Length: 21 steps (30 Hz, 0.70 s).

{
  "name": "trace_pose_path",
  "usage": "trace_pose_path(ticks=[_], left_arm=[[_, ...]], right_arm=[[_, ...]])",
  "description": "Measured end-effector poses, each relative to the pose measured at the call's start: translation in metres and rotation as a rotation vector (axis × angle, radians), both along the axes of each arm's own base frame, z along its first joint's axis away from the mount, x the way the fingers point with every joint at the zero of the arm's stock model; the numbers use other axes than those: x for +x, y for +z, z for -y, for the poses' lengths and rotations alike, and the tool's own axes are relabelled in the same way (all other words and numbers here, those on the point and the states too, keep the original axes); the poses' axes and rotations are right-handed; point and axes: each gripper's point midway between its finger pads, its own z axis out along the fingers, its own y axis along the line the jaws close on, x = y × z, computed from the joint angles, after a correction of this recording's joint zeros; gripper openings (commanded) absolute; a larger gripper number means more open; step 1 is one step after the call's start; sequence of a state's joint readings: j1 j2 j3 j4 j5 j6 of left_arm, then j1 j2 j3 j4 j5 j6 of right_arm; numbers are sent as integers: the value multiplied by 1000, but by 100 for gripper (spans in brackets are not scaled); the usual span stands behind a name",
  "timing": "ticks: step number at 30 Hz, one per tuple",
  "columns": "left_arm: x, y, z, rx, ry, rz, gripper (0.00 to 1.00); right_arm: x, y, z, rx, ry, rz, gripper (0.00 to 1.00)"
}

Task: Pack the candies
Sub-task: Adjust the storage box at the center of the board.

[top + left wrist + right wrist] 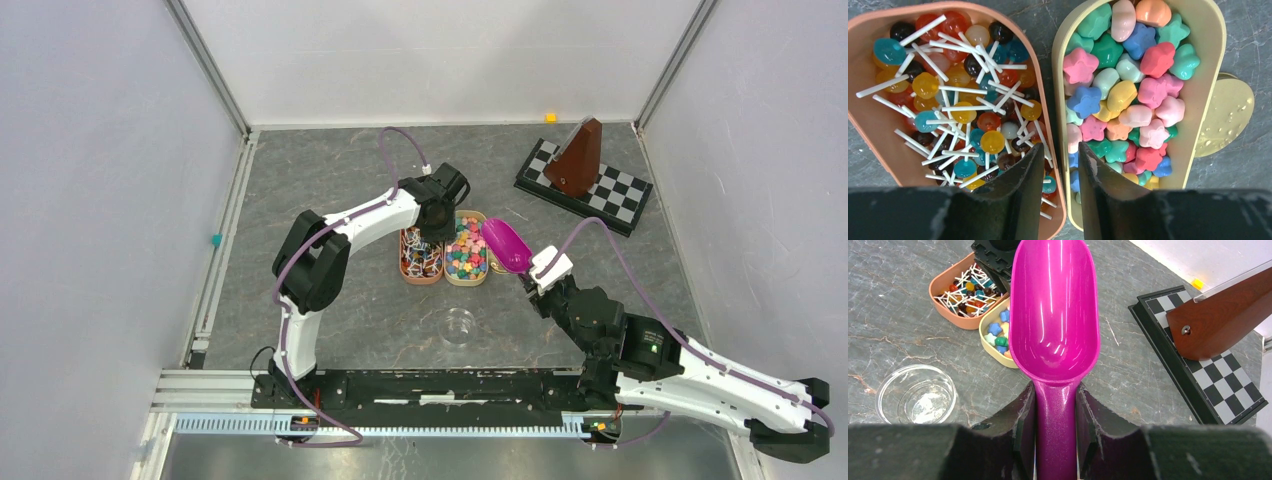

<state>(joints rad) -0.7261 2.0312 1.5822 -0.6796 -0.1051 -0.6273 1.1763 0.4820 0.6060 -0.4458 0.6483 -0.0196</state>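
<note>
Left wrist view: the candies [1128, 100], star-shaped pieces in pink, blue, green and yellow, fill a cream tray [1207, 75]. It sits wall to wall with a peach tray [868, 125] of lollipops, both near the middle of the table. The left claw [1061, 146] hangs over the far end of the pair, one finger above each tray and the two touching walls between them. Its fingers stand apart, and I cannot tell whether they pinch those walls. Just right of the cream tray, the right claw [1055, 390] is clamped on the handle of an empty magenta scoop [1055, 315]. A glass bowl [915, 396] stands between the trays and the table's near edge. The step in hand looks like steadying the tray before scooping. Next, the scoop should dip into the candies, then carry a load to the bowl without spilling.
</note>
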Motion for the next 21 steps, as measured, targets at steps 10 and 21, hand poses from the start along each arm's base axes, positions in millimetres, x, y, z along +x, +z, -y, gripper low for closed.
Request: trace_pose_path(ticks=[10,21], left_arm=[[4,-2,1,18,4,-3,11],[4,-2,0,21,18,-5,2]], right_arm=[[-1,-2,-1,3,6,-2,0],[-2,-3,-3,4,19,-10,0]])
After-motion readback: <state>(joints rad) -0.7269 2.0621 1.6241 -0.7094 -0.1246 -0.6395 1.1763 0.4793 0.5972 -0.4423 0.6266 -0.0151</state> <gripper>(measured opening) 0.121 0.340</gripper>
